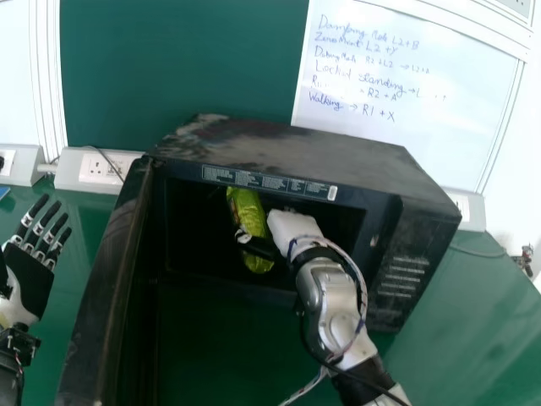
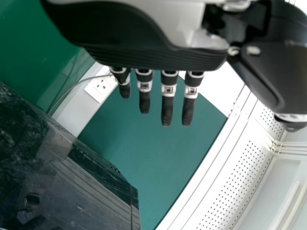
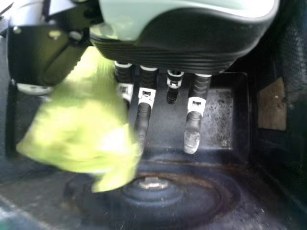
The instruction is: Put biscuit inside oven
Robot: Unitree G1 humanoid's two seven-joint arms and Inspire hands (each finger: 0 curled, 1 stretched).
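Right robot hand [image 3: 172,45], biscuit packet [image 3: 81,132] inside oven [image 1: 296,150]
I see fingers nearly straight at the packet; whether they bear it, I can't tell. It's likely light, slick, crushable, best pinched gently mid-length.

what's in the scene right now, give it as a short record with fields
oven: black, on the green table
door: open, on the robot's left
item: yellow-green biscuit packet
item place: inside the oven
right hand: in the oven, fingers extended, next to the packet
left hand: left of the open door, fingers straight, apart from the packet
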